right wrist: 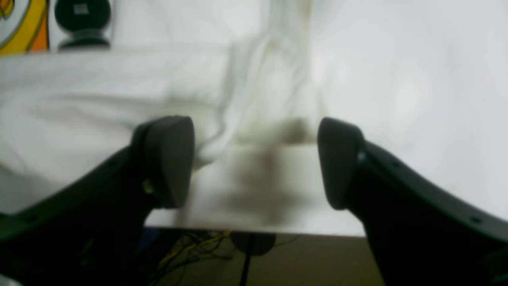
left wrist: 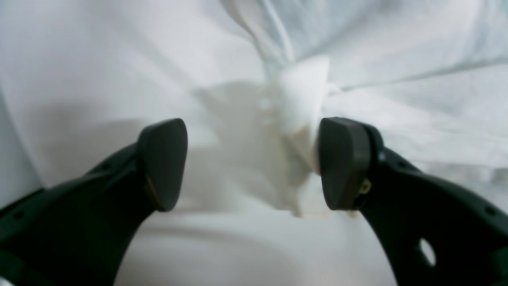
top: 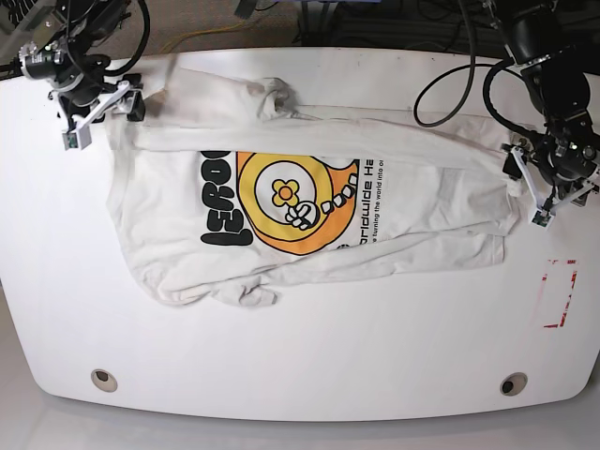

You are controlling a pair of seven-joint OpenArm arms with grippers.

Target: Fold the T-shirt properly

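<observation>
The off-white T-shirt (top: 422, 197) lies spread and partly folded on the white table (top: 309, 375), its orange-yellow flower graphic (top: 286, 202) and black letters facing up. My left gripper (top: 521, 186) is at the shirt's right edge. In the left wrist view it (left wrist: 254, 165) is open over white cloth (left wrist: 79, 59), with a bunched ridge of fabric (left wrist: 301, 103) touching its right finger. My right gripper (top: 114, 105) is at the shirt's far left corner. In the right wrist view it (right wrist: 254, 163) is open, with a cloth edge (right wrist: 79, 91) beside its left finger.
The table edge (right wrist: 258, 224) lies just under my right gripper, with cables (right wrist: 190, 246) below it. A red rectangle mark (top: 561, 292) is on the table at the right. Two round holes (top: 104, 379) sit near the front edge. Cables run behind the table.
</observation>
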